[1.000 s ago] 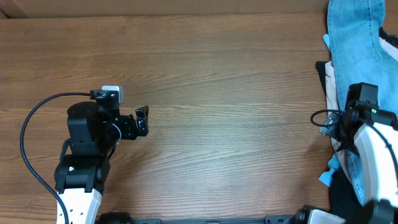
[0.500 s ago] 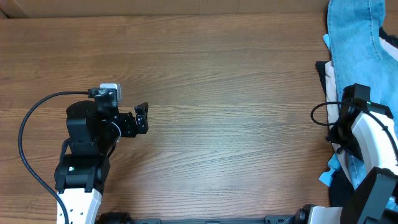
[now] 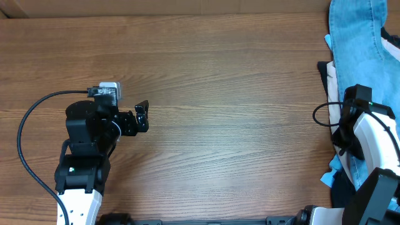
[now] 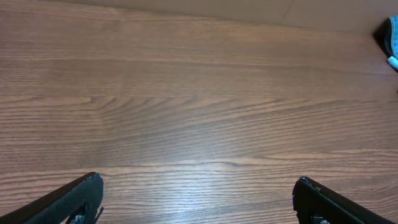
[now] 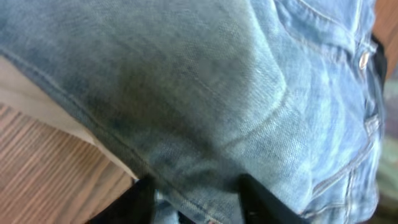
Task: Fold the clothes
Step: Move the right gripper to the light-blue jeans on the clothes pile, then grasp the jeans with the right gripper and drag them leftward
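Observation:
The light-blue denim jeans (image 3: 356, 37) lie piled at the table's right edge, running up to the far right corner. In the right wrist view the jeans (image 5: 205, 81) fill almost the whole picture, with a seam and a rivet showing. My right gripper (image 5: 198, 186) is pressed down into them, its two black fingers standing partly apart with a fold of denim between them. From above, the right arm (image 3: 362, 125) covers that gripper. My left gripper (image 3: 142, 117) hovers over bare wood at the left, far from the jeans, open and with nothing in it (image 4: 196, 186).
A cream garment (image 3: 333, 81) lies under the jeans' left edge, and its pale cloth (image 5: 37, 99) shows beside the denim. A small sky-blue cloth (image 3: 328, 177) and dark fabric (image 3: 344, 203) lie at the front right. A black cable (image 3: 25, 134) loops beside the left arm.
The right arm has swung in over the jeans and lowered, and its fingers have drawn closer together around the denim. The left arm has barely moved.

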`<state>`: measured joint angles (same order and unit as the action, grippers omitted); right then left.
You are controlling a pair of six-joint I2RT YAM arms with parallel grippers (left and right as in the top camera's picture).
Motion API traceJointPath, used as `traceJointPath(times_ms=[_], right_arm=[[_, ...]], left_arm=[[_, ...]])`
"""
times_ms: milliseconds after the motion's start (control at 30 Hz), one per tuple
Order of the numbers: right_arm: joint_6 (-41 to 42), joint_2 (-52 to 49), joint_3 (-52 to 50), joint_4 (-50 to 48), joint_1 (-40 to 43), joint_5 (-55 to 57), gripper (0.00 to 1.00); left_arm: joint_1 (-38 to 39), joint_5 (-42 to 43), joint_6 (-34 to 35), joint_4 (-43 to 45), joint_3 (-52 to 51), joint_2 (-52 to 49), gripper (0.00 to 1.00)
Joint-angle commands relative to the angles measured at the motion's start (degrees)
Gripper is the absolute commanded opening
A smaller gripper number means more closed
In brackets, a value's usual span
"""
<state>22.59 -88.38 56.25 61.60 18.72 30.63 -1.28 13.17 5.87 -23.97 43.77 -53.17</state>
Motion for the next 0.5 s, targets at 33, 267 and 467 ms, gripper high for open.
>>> traceJointPath(times_ms=[33, 267, 467], right_arm=[[0.2, -0.2, 1.1, 1.2, 0.2, -1.7, 0.54], [0.2, -0.3, -1.5, -2.4, 0.2, -0.2, 0.55], [0.2, -0.5, -3.7, -5.9, 0.2, -0.2, 0.33]], left_arm=[[-0.3, 0.9, 0.6, 0.5, 1.4, 0.0, 1.0], [-0.3, 0.8, 0.6, 0.5, 1.4, 0.0, 1.0], [-0.3, 0.9, 0.6, 0.5, 1.4, 0.0, 1.0]])
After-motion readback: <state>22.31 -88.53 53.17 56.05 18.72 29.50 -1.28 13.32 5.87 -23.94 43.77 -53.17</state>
